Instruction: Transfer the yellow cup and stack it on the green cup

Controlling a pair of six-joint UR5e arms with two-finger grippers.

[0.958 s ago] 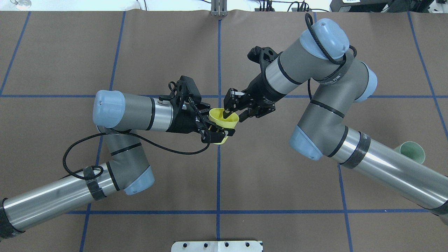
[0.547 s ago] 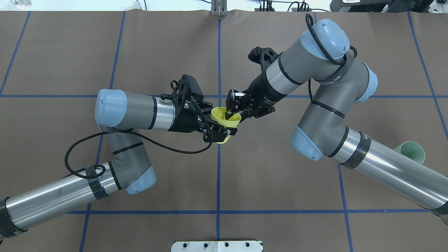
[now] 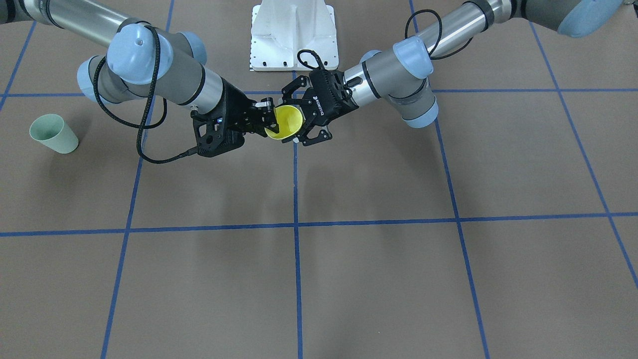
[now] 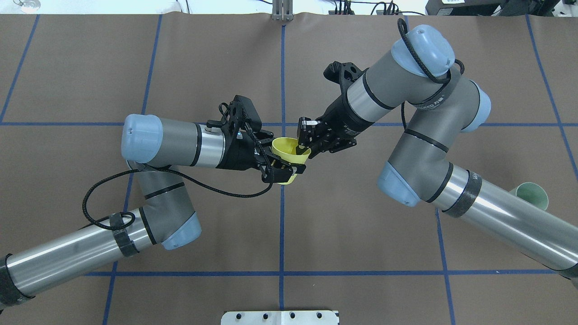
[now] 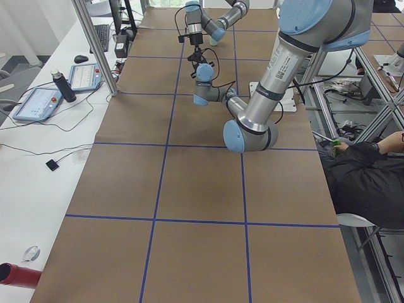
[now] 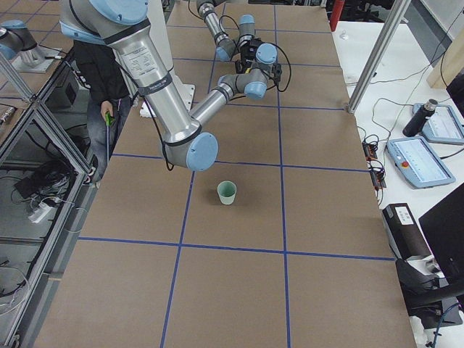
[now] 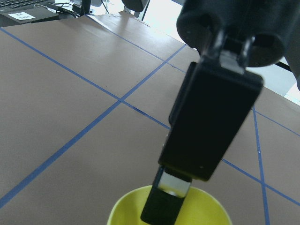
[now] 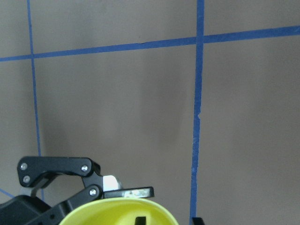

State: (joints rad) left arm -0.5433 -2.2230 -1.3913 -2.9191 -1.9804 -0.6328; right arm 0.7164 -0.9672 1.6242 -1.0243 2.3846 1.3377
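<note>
The yellow cup [image 4: 289, 151] hangs in mid-air over the table's centre line, tilted, between both grippers. My left gripper [image 4: 284, 154] is shut on the cup's body from the left. My right gripper [image 4: 303, 151] comes in from the right and is closing on the rim, with one finger inside the cup. The front view shows the same cup [image 3: 286, 119] between the left gripper [image 3: 301, 119] and the right gripper [image 3: 268, 122]. The green cup [image 4: 533, 195] stands upright on the table far right, partly hidden behind my right arm. It shows whole in the front view [image 3: 52, 133].
Blue tape lines [image 4: 282, 225] divide the brown table into squares. The white robot base plate [image 3: 294, 30] sits at the near edge. An operator [image 5: 369, 180] sits beside the table. Tablets and cables [image 6: 424, 148] lie on a side bench.
My right gripper moved slightly to the right and its fingers are closing on the rim. The cup and left gripper barely moved.
</note>
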